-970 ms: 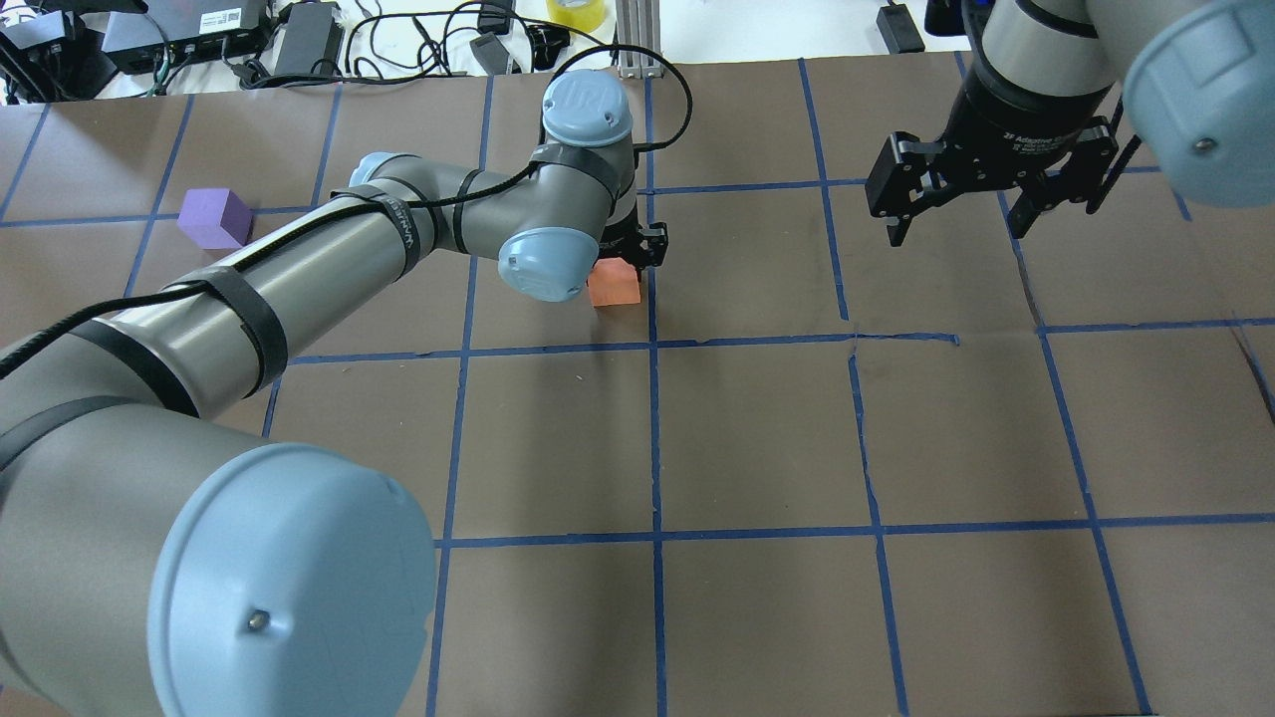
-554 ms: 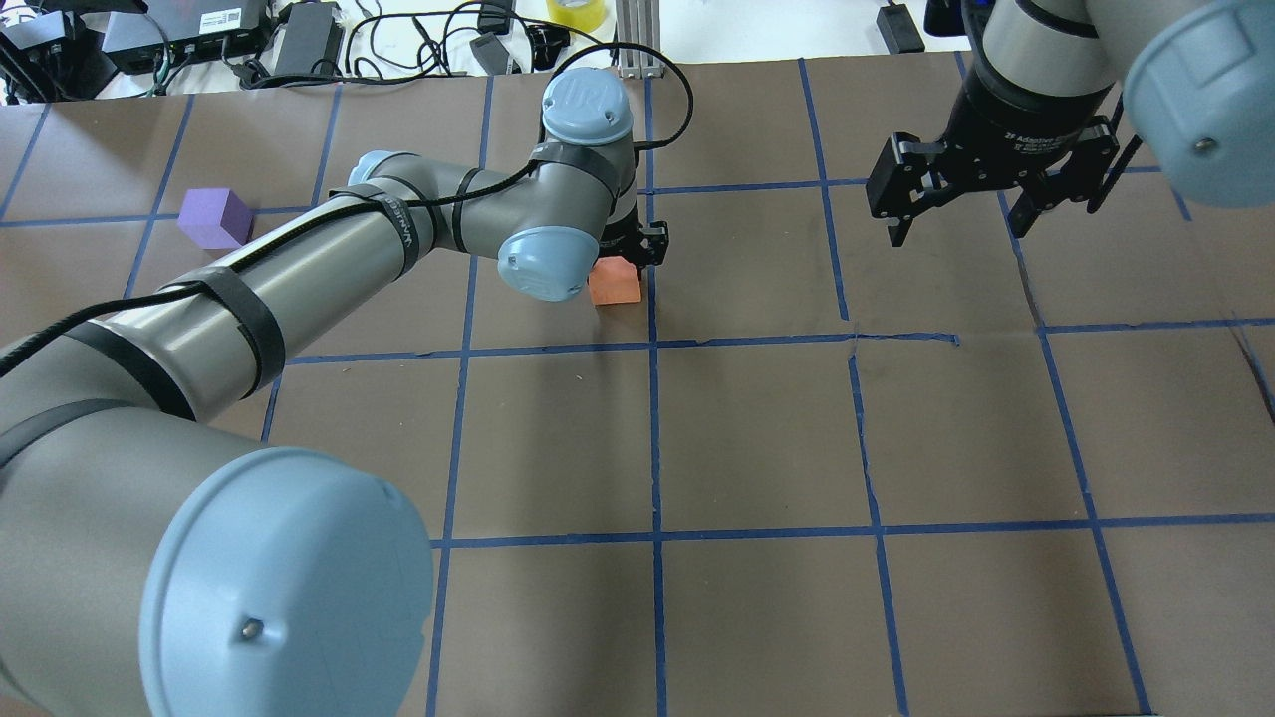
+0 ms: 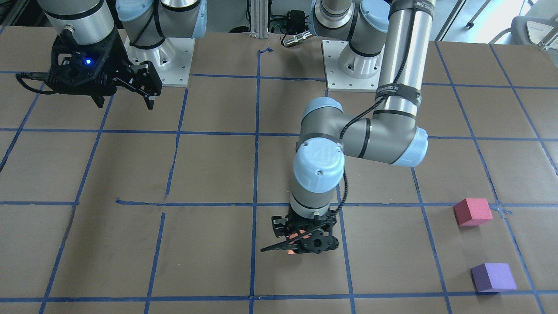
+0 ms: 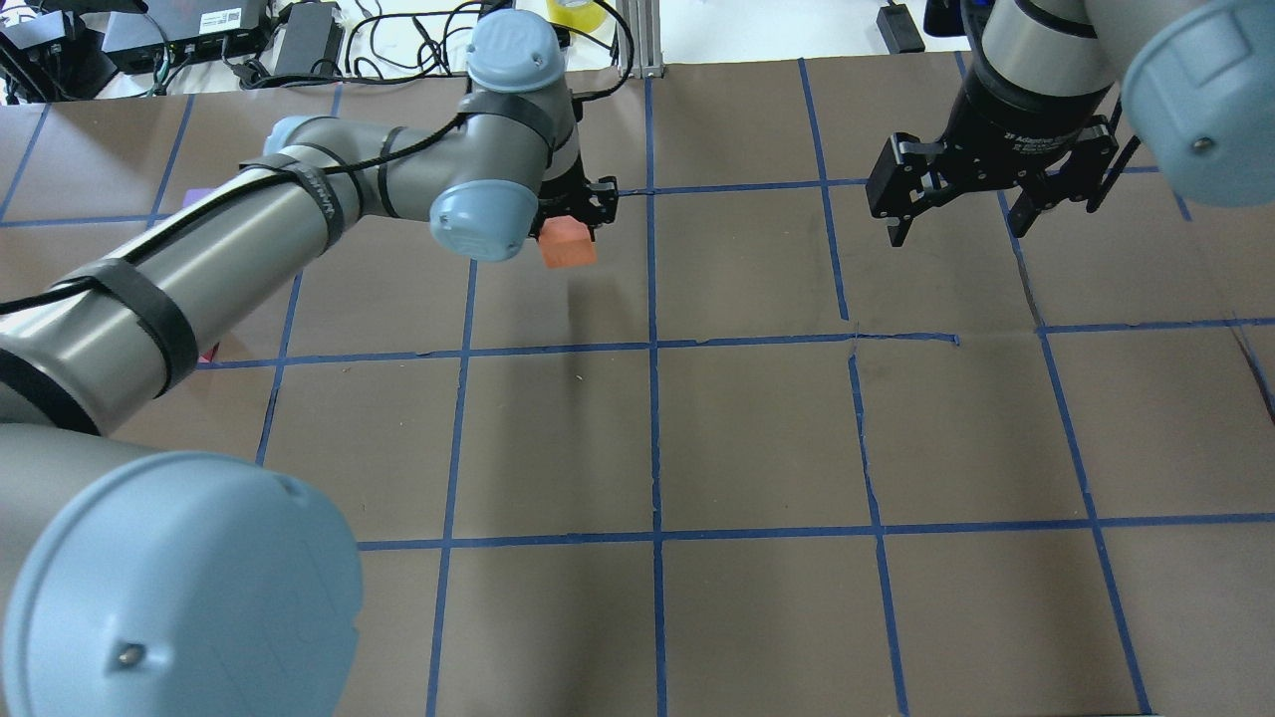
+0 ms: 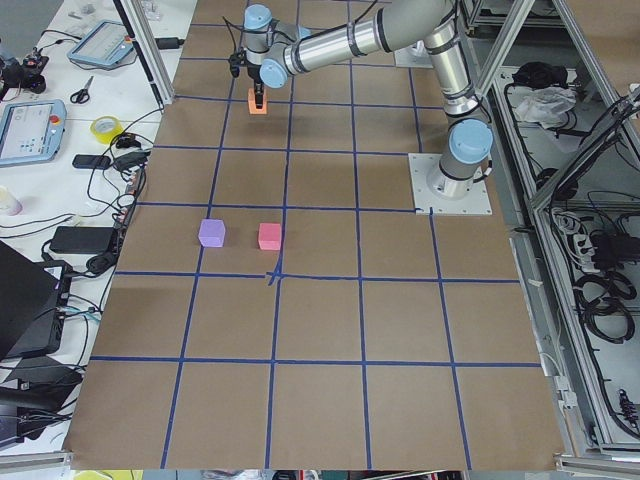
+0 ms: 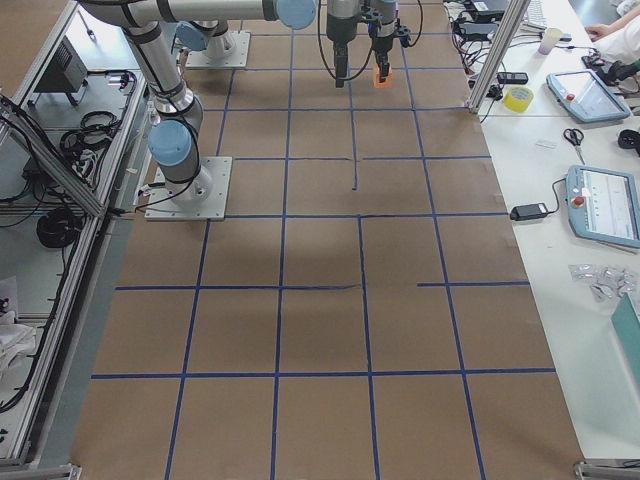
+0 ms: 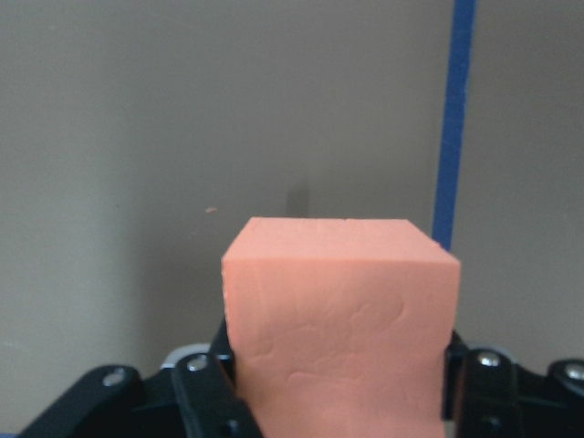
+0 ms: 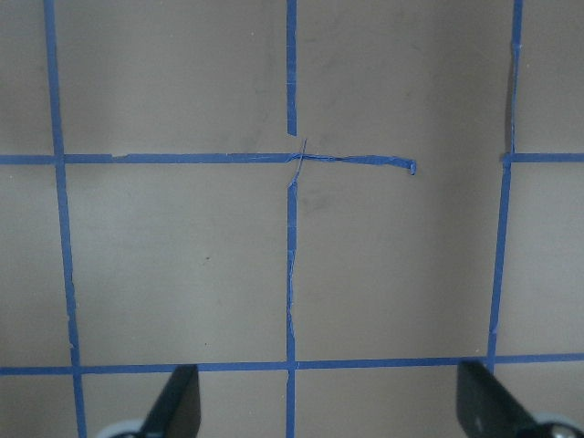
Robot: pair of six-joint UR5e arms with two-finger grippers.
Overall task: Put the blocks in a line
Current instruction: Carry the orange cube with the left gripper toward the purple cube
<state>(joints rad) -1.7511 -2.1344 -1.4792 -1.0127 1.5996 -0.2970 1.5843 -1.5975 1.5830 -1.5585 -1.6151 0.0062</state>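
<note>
Between the closed fingers of your left end effector (image 4: pixel 570 221) you are holding the orange block (image 4: pixel 568 246) above the tabletop (image 4: pixel 757 438), probably heading to line it up with the pinkish-red block (image 3: pixel 472 212) and purple block (image 3: pixel 492 277) far to its left, while your right end effector (image 4: pixel 981 194) is hanging open.

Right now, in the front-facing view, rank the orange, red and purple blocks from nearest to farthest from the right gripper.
1. Orange block, centre, held by the left gripper.
2. Red block, far on the robot's left.
3. Purple block, just past it, nearer the camera.
</note>
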